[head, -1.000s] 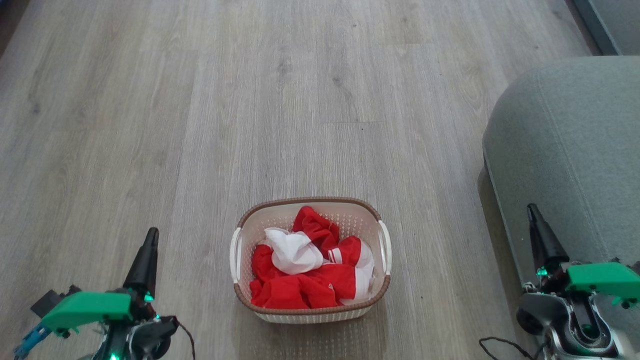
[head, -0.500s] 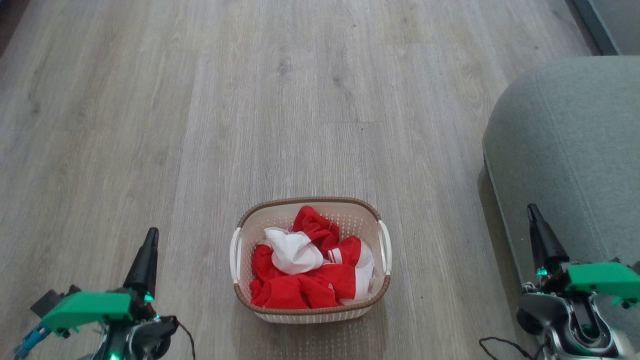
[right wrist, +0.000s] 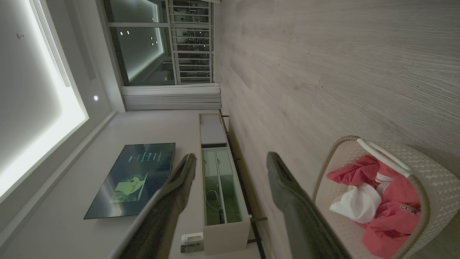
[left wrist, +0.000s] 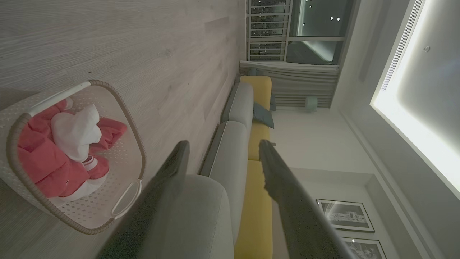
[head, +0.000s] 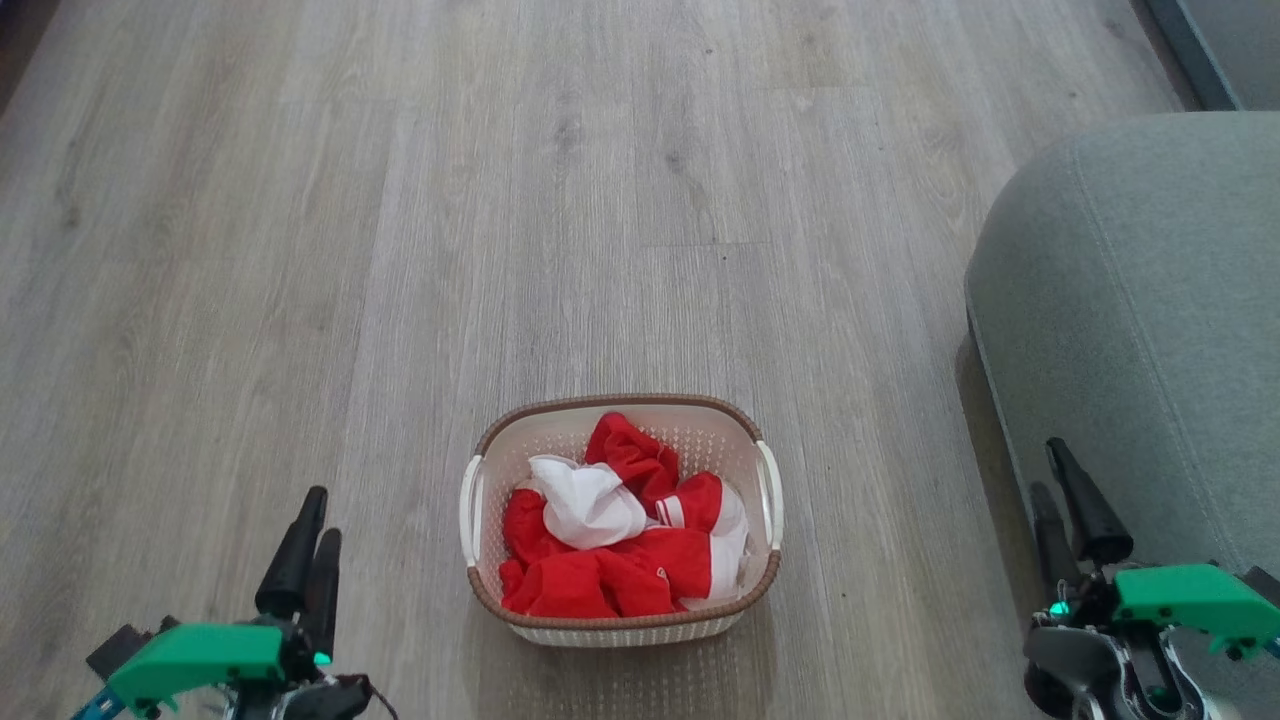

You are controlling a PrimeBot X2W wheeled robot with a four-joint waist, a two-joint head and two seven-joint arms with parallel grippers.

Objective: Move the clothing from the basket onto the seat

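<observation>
The cream basket (head: 615, 401) stands on the wood floor at bottom centre of the head view, full of crumpled red and white clothing (head: 600, 580). The grey-green seat (head: 1150, 300) takes up the right side, empty. My left gripper (head: 322, 515) hangs open left of the basket, my right gripper (head: 1047, 468) open in front of the seat's edge. The left wrist view has the left gripper (left wrist: 224, 145) open and empty, with the basket (left wrist: 138, 147), clothing (left wrist: 43, 162) and seat (left wrist: 194, 216). Beside my open right gripper (right wrist: 231, 156) are the basket (right wrist: 426, 201) and clothing (right wrist: 391, 212).
Open wood floor (head: 500, 200) stretches ahead and to the left. A grey and yellow sofa (left wrist: 257, 133) runs beyond the seat. Along the opposite wall stand a low TV cabinet (right wrist: 219, 187) and a wall-mounted screen (right wrist: 133, 180). A grey edge (head: 1220, 40) cuts the top right corner.
Both grippers have sunk lower in the head view, and each now shows two separate fingers where one showed before. Basket, clothing and seat have not moved.
</observation>
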